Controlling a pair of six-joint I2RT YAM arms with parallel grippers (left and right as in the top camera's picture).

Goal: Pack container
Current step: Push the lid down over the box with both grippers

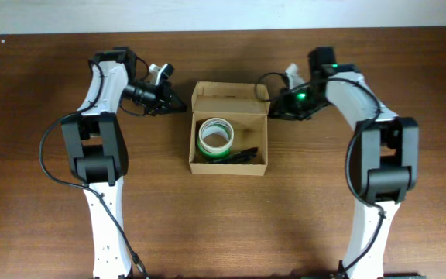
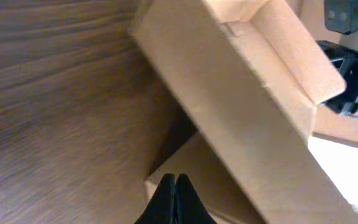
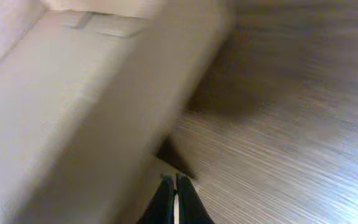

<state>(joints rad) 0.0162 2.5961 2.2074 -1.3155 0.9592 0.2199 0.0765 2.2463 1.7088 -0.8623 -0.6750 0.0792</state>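
Note:
The tan cardboard container stands open at the table's middle, its flap lid raised at the back. Inside lie a white and green tape roll and a black object. My left gripper is shut and empty at the lid's left end; the left wrist view shows its tips against the container's corner under the tilted lid. My right gripper is shut at the lid's right end, its tips at the container's corner.
The brown wooden table surrounds the container. Both arm bases stand at the front left and front right. The right arm's wrist shows beyond the lid in the left wrist view.

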